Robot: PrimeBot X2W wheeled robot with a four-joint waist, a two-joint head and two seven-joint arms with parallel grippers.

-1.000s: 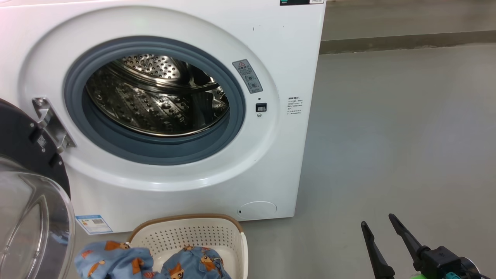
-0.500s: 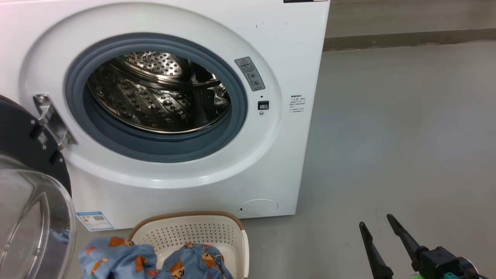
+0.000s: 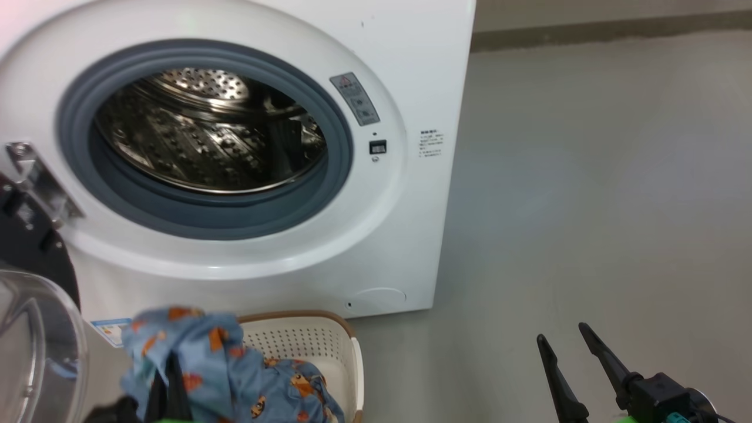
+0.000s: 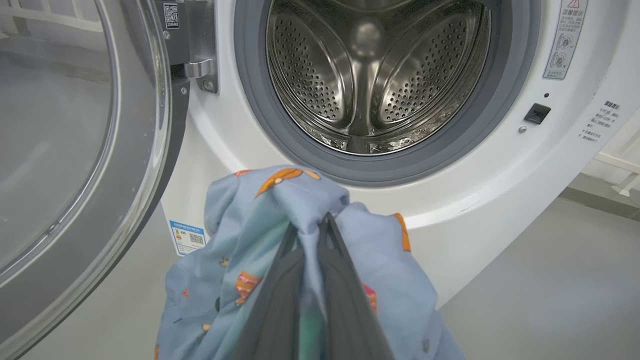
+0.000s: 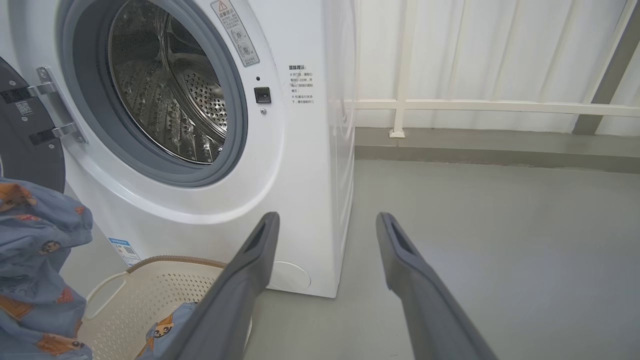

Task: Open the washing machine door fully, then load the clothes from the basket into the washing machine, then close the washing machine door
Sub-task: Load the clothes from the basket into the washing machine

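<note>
Now the loading step is under way. The big white boxy washing machine (image 3: 411, 59) has its large round black-ringed glass door (image 4: 75, 150) standing wide open. Below sits the small cream plastic basket with holes (image 3: 294, 346). The left gripper (image 4: 310, 225) pinches one soft light-blue bear-print garment (image 4: 240, 220) up over the basket, lower than the drum. The right gripper (image 5: 327, 216) waits, fingers apart, empty. Next, I think, the garment must go up and deep inside before letting go.

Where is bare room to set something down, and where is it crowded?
Free: grey floor right of the white washing machine, around the open right gripper. Crowded: lower left, between round glass door, cream perforated basket and blue printed clothes.
</note>
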